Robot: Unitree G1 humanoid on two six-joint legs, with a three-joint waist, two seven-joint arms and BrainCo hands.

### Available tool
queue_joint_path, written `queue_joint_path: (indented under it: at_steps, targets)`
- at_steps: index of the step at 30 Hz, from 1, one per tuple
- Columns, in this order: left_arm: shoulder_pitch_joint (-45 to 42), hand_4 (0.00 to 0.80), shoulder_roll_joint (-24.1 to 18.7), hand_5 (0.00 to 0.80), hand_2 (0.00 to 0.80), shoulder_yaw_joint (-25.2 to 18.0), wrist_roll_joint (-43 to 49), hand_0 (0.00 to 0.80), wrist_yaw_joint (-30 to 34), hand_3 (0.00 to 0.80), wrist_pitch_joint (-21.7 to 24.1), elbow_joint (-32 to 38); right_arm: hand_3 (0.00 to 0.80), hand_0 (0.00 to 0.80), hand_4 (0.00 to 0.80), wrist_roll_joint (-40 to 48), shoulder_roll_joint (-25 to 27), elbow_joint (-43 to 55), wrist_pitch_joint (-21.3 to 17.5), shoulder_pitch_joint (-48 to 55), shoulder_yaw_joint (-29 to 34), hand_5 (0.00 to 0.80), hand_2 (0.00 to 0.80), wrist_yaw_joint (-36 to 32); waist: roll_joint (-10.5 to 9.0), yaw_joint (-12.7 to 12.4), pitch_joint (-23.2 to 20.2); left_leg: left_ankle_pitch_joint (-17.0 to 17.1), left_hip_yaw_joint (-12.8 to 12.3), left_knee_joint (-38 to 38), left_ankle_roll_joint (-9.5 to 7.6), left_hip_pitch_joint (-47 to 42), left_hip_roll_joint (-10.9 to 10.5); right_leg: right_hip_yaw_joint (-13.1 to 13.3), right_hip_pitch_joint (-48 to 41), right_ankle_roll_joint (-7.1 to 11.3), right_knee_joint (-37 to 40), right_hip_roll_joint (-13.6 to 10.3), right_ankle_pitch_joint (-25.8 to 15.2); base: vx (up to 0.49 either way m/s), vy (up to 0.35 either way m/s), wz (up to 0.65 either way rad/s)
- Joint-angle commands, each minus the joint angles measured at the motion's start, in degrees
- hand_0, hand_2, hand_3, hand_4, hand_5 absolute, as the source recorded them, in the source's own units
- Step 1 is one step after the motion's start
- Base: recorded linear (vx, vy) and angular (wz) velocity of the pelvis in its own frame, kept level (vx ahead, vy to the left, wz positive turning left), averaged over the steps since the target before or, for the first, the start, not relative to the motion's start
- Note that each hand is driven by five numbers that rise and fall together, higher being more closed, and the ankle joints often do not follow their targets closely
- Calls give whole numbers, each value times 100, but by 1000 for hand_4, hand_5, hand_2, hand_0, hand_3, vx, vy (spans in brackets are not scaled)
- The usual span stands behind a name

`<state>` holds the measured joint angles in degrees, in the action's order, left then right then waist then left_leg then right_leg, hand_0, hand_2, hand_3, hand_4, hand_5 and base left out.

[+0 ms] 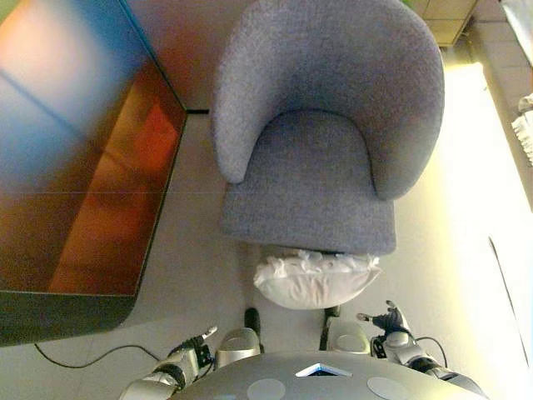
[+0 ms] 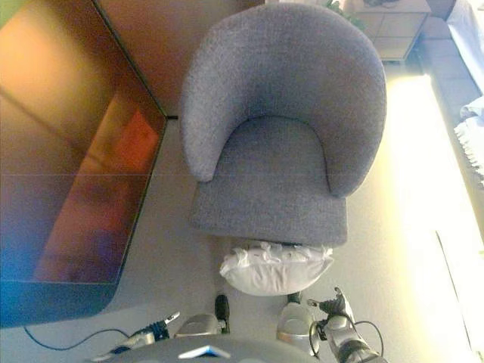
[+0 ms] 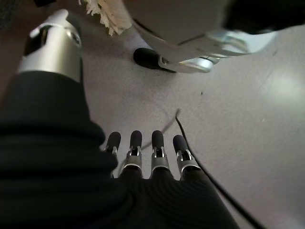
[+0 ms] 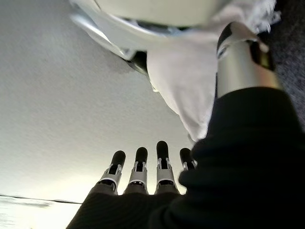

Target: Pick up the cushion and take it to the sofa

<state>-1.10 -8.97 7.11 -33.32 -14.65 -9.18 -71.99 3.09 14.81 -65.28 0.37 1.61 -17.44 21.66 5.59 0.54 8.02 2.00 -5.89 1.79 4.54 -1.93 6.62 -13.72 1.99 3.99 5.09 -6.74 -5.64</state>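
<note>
A white cushion (image 1: 315, 280) with a frilled edge lies on the floor against the front of the grey armchair (image 1: 325, 133). It shows too in the right wrist view as white cushion cloth (image 4: 181, 81), and its fringe (image 3: 106, 14) in the left wrist view. My left hand (image 1: 193, 352) hangs low at the near left, fingers straight, holding nothing. My right hand (image 1: 390, 322) hangs at the near right, a little right of and nearer than the cushion, fingers straight and empty. Neither hand touches the cushion.
A large dark glossy panel (image 1: 75, 158) stands on the left, beside the armchair. White cloth (image 1: 525, 125) lies at the far right edge. Pale floor (image 1: 454, 250) stretches to the right of the chair.
</note>
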Motion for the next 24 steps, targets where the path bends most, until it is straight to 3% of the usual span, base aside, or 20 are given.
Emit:
queue_joint_path:
  at_steps: [1,5,8,14,19,24]
  targets:
    - [107,0,163,0,0,184,-20,0,-75,0,101,-80,0,0,0,175,-459,34,45,-25,-304,0,0,50,-250,32,241,-535,152,-458,-12,356,-137,313,371,108,-795,-563,616,-92,-34,14]
    - [304,0,22,0,0,484,119,0,26,0,89,229,0,0,0,547,446,-54,401,-660,36,0,0,-743,-243,-190,535,-337,357,-1134,127,926,-224,163,441,9,-804,-564,673,-31,-162,30]
    - [445,0,-147,0,0,611,401,0,166,0,35,378,0,0,0,1078,626,-279,502,-1013,128,0,0,-856,-289,-337,634,-273,344,-887,158,1083,-148,44,466,22,-706,-542,645,1,-108,45]
    - [560,0,-278,0,0,615,556,0,276,0,-7,307,0,0,0,1183,426,-255,450,-913,211,0,0,-870,-377,-278,576,-409,299,-436,44,926,-202,110,605,196,-659,-610,545,54,102,20]
    - [593,0,-315,0,0,590,673,0,93,0,111,134,0,0,0,1090,148,-101,376,-697,262,0,0,-758,-504,-112,789,-727,-26,-945,-210,1015,-291,223,776,449,-1137,-934,518,94,189,-3]
    - [857,0,-495,0,0,539,453,0,-200,0,272,236,0,0,0,1181,63,92,340,-809,151,0,0,-710,-610,-123,1084,-827,-276,-1204,-301,1304,-275,326,1096,499,-1322,-1068,403,-34,37,-28]
